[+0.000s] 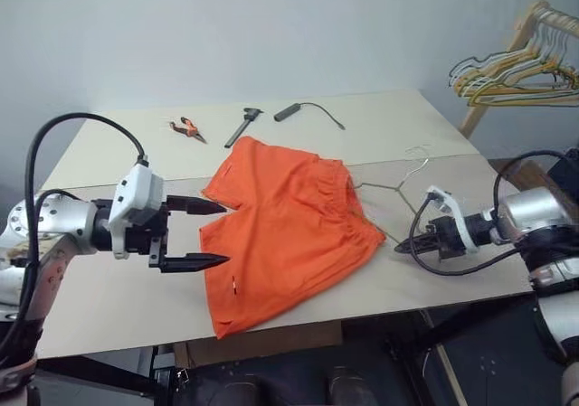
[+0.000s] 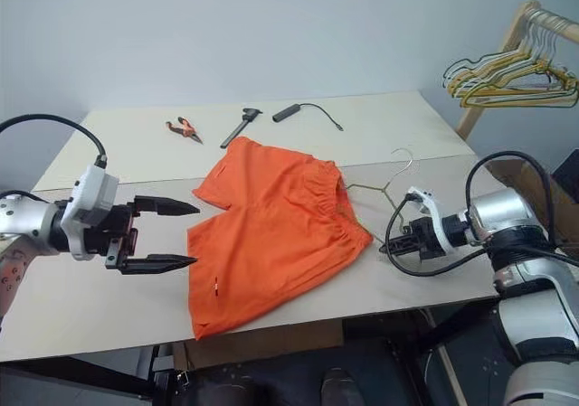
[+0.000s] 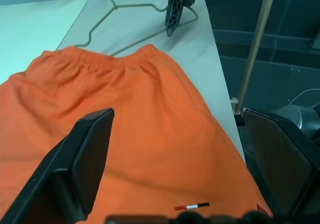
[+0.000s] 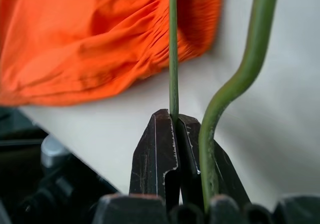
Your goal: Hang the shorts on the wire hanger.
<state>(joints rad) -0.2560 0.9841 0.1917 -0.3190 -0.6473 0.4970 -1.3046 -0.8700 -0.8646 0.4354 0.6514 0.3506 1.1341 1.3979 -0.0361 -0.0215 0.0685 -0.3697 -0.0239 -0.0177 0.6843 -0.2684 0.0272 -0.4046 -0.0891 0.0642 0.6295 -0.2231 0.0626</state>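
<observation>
Crumpled orange shorts point(image 1: 285, 234) lie flat; right gripper point(image 4: 175, 121) pinches thin wire hanger point(image 4: 173, 49), left gripper point(image 1: 210, 235) gapes.

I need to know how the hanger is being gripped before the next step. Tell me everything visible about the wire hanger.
The wire hanger is thin, dull olive-grey metal, triangular with a curved hook. It lies low over the pale table, just past the waistband of the orange shorts, its far corner at or under the fabric. The right gripper is shut on one strand, pinched between its black fingers; a second, bent strand runs beside them.
</observation>
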